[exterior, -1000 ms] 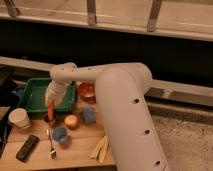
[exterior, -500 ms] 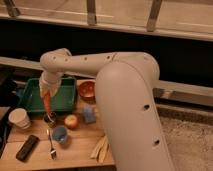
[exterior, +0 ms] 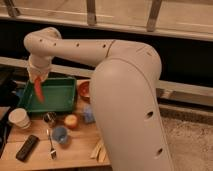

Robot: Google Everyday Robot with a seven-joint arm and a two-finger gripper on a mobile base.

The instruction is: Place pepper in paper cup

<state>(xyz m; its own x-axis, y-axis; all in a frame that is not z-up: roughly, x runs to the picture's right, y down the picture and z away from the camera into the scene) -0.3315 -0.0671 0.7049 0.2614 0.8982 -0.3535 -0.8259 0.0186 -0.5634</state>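
Observation:
The slim red-orange pepper [exterior: 39, 91] hangs down from my gripper [exterior: 37, 79], which is shut on its upper end. The gripper holds it in the air high above the small metal cup in front of the green tray [exterior: 60, 97]. The off-white paper cup [exterior: 19, 118] stands upright on the wooden table at the left, below and to the left of the pepper, apart from it. My large white arm fills the middle and right of the view and hides that part of the table.
A small blue cup [exterior: 60, 134], a round orange fruit [exterior: 71, 121] and a small metal cup [exterior: 49, 118] stand in front of the tray. A black remote [exterior: 26, 147], a fork [exterior: 51, 146], a red bowl [exterior: 84, 89] and yellowish pieces [exterior: 100, 150] also lie on the table.
The gripper has risen almost straight up with the pepper, out of the small metal cup in front of the tray.

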